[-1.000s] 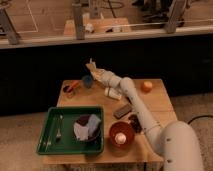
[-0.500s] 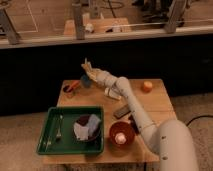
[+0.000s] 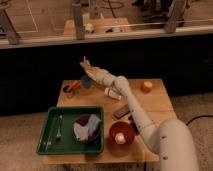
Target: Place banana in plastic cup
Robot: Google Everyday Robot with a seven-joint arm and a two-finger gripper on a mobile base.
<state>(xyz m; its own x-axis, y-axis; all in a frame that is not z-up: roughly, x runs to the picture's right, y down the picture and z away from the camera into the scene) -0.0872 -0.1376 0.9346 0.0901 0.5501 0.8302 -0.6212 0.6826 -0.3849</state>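
Hand (image 3: 86, 65) above plastic cup (image 3: 86, 81), banana (image 3: 90, 69) held, axis tilted diagonally

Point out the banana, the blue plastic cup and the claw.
banana (image 3: 86, 66), camera view, its pale middle.
plastic cup (image 3: 86, 81), camera view, its blue side wall.
claw (image 3: 90, 70), camera view, above the cup, between its fingertips.

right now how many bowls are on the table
2: an orange-brown bowl at the front, right of the green tray, and a dark bowl inside that tray. The gripper hangs above the blue plastic cup.
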